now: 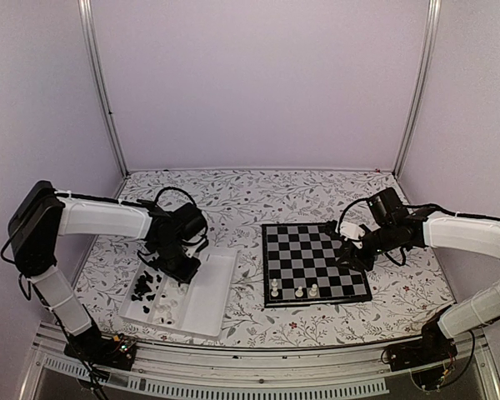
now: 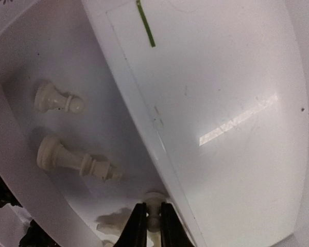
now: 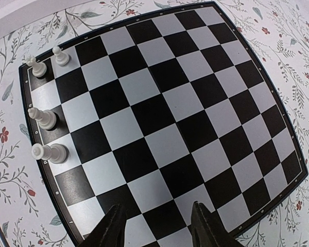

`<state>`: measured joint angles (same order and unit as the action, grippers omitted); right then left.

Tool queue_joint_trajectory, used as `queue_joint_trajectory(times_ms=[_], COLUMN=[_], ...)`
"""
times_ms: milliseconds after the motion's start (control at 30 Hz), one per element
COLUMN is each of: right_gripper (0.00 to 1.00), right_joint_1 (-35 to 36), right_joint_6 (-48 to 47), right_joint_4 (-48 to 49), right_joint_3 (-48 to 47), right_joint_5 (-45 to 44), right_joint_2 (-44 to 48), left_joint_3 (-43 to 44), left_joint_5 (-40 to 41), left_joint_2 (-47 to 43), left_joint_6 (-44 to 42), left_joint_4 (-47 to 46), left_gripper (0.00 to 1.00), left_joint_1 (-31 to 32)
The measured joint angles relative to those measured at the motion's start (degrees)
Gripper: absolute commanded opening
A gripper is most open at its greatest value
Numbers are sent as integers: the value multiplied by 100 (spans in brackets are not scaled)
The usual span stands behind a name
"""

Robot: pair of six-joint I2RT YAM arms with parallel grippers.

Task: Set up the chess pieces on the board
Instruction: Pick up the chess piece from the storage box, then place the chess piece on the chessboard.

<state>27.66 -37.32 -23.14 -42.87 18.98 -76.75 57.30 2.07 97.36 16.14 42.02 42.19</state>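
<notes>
Flat square board [image 1: 315,262] with black and silver-grey squares, lying on the flowery table [image 1: 233,200]. Four tiny cream-white chess pieces [image 3: 44,118] standing near one edge of it. More of them in the white tray [image 1: 212,304] just left of the board: black ones [image 1: 146,283] in one part, white ones [image 2: 56,100] lying on their sides in the next part. Left gripper [image 2: 150,218] reaching down into the tray, jaws pinched tight on a white piece [image 2: 153,206]. Right gripper [image 3: 157,229] hanging over the right edge of the board, jaws apart, nothing between them.
</notes>
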Motion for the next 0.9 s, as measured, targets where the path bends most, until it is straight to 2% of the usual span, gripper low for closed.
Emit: queue_joint_trajectory(times_ms=[167, 333, 467, 567, 700, 900], right_gripper=[46, 46, 46, 45, 45, 45], right_joint_1=[0, 0, 0, 0, 0, -11], right_joint_6=[0, 0, 0, -2, 0, 13], right_joint_4=[0, 0, 0, 0, 0, 7], right_joint_3=[0, 0, 0, 0, 0, 0], right_joint_5=[0, 0, 0, -2, -63, -275], right_joint_2=[-17, -24, -24, -24, -24, -22], left_joint_3=[190, 789, 1460, 2188, 3263, 4343], left_joint_5=[120, 140, 153, 103, -48, -293], left_joint_2=[-247, -610, -560, -181, 774, 2157], left_joint_6=[20, 42, 2, -92, -315, -645], left_joint_4=[280, 518, 590, 566, 511, 553], left_gripper=[11, 11, 11, 11, 11, 11], left_joint_1=[0, 72, 466, 1021, 1589, 1952])
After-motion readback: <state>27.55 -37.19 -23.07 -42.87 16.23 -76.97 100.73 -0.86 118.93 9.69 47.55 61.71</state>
